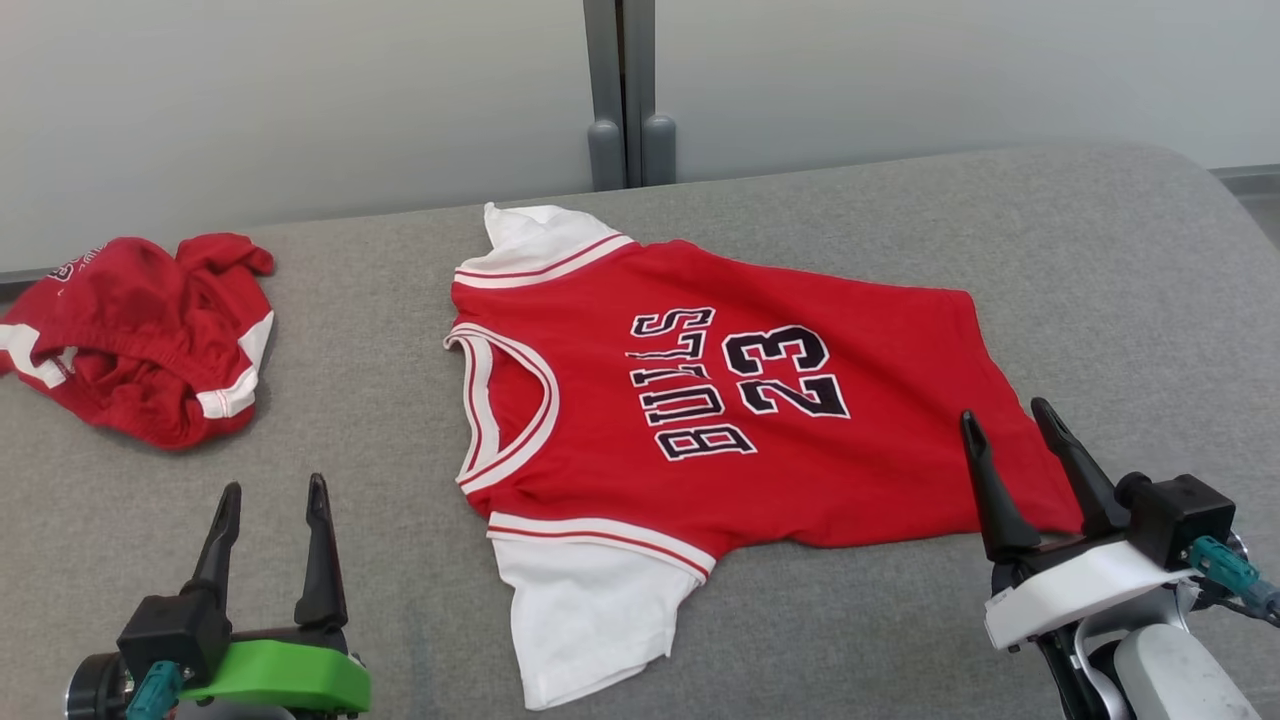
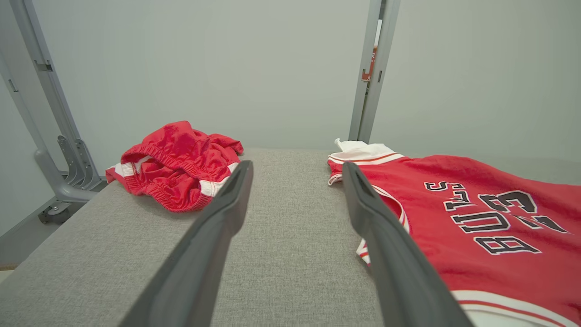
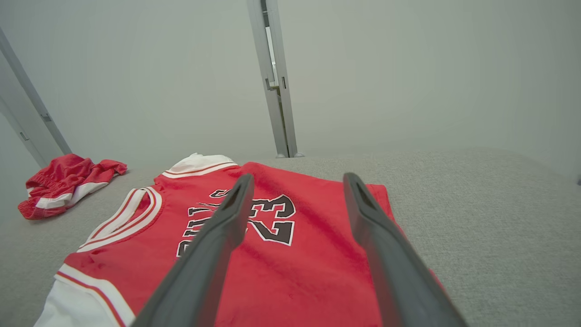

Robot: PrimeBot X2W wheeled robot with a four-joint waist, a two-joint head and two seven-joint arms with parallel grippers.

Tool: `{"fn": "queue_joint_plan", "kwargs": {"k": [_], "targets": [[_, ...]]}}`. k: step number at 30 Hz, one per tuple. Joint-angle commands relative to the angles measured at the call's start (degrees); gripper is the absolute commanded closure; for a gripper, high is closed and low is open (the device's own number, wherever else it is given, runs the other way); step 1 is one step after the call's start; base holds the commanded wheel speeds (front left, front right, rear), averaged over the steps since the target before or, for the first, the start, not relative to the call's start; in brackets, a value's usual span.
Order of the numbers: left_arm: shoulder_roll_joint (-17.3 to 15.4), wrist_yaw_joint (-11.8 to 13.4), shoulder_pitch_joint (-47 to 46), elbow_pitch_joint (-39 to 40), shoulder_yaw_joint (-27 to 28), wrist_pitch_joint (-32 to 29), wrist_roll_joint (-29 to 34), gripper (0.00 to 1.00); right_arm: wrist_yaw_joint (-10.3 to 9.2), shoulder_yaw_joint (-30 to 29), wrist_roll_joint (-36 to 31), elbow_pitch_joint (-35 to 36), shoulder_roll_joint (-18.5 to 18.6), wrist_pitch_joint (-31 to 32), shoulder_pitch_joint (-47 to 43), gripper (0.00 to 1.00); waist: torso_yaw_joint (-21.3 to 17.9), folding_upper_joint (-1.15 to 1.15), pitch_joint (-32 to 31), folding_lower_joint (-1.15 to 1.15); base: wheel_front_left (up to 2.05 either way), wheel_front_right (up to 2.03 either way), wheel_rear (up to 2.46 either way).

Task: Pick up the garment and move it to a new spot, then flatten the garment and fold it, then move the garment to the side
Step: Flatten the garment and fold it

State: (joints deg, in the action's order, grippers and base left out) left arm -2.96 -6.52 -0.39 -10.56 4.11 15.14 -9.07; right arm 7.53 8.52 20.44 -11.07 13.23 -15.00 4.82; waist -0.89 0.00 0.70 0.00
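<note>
Left gripper: 2 long dark tapered fingers, black base block.
Left mount: green bracket, teal connector.
Right gripper: 2 matching dark fingers.
Right mount: white bracket, teal cable plug, pale grey forearm.

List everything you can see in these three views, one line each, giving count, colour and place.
jersey: one, red with white sleeves, spread out mid-surface, neck towards the left
shorts: one, red with white trim, crumpled at the far left
padded surface: one, grey, under both garments
metal uprights: at least two, grey, behind the surface's middle and off its left end
left jaws: one pair, dark, lower left, open over bare surface
right jaws: one pair, dark, lower right, open over the jersey's hem
</note>
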Motion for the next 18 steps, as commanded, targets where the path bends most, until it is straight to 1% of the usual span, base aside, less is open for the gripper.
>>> {"fn": "queue_joint_plan", "kwargs": {"k": [1,6,12,18], "targets": [[0.01,-0.11,-0.01,-0.21,-0.09,0.0,-0.35,0.0,-0.08,-0.11,0.06,-0.45,-0.33,-0.21,0.47,0.0,0.26,0.0,0.04,0.0,0.0,0.0,0.0],[0.04,0.21,-0.55,-1.15,-1.82,0.0,-2.18,0.0,-0.08,-0.94,-0.65,-1.4,-1.51,-0.22,0.33,0.0,0.58,0.0,-0.08,0.0,0.0,0.0,0.0],[0.02,0.6,-0.76,-1.72,-2.84,0.0,-2.82,0.0,-0.08,-0.48,-1.17,-2.07,-1.04,-0.22,0.74,0.0,0.29,0.0,-0.25,0.0,0.0,0.0,0.0],[0.03,0.46,-0.68,-2.3,-3.11,0.0,-2.51,0.0,-0.08,-1.05,-1.63,-2.18,-1.2,-0.23,0.82,0.0,-0.06,0.0,-0.41,0.0,0.0,0.0,0.0]]}}
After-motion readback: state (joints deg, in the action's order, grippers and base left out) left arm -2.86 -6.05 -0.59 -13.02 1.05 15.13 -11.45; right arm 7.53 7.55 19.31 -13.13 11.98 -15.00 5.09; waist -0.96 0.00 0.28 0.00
